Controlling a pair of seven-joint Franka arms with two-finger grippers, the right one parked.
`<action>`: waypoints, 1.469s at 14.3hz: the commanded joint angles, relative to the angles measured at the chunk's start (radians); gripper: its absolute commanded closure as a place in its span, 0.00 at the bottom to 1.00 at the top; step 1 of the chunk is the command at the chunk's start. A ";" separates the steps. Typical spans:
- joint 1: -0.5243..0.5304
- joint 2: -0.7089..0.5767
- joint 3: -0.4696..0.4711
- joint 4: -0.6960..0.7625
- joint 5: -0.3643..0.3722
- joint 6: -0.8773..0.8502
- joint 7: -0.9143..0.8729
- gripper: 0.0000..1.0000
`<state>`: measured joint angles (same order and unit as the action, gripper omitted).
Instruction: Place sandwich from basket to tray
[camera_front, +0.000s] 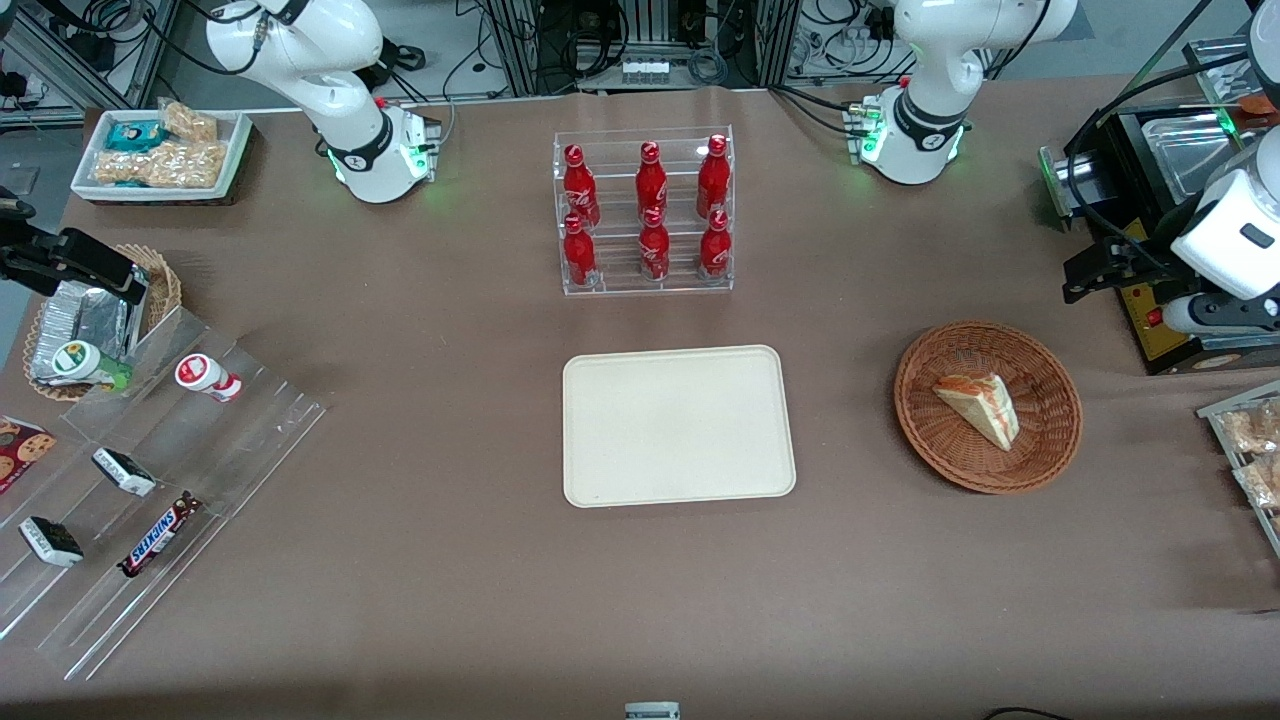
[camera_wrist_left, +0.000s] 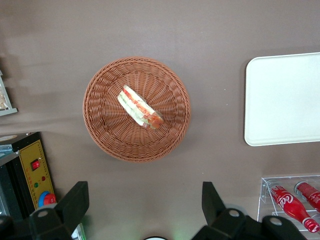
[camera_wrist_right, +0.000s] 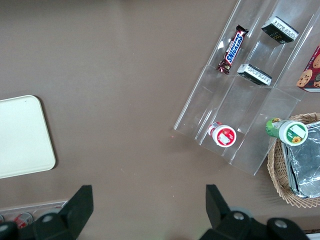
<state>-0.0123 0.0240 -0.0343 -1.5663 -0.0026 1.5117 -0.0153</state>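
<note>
Hand (camera_wrist_left: 142, 207): working arm's, fingers spread wide, holding nothing. Hangs high above the desk (camera_front: 450, 620), well apart from every item and farther from the front camera than the basket; judged a pre-reach pose that leaves the whole basket in the wrist camera's sight.

Sandwich (camera_front: 980, 406): triangular wedge lying in the basket (camera_front: 930, 440), near its middle, below the hand and slightly ahead of it. Filling edge with red and green layers faces up toward the wrist camera. Its narrow profile would suit a grasp across the bread faces, by judgement.

Basket: round woven wicker, resting on the desk; shallow wall, so likely no obstacle to a descent from above.

Tray (camera_front: 680, 425): cream, bare, flat on the desk, beside the basket toward the parked arm's end. Nothing on it, so the transfer is not yet begun.

Rack of red bottles (camera_front: 645, 212): farther from the front camera than the tray, apart from the likely path.
</note>
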 joint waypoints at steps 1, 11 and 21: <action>-0.006 0.014 0.005 0.017 0.007 -0.024 -0.018 0.00; 0.012 0.086 0.013 -0.309 0.084 0.309 -0.084 0.00; 0.037 0.093 0.013 -0.580 0.040 0.642 -0.504 0.00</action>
<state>0.0127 0.1459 -0.0185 -2.1021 0.0628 2.1108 -0.4125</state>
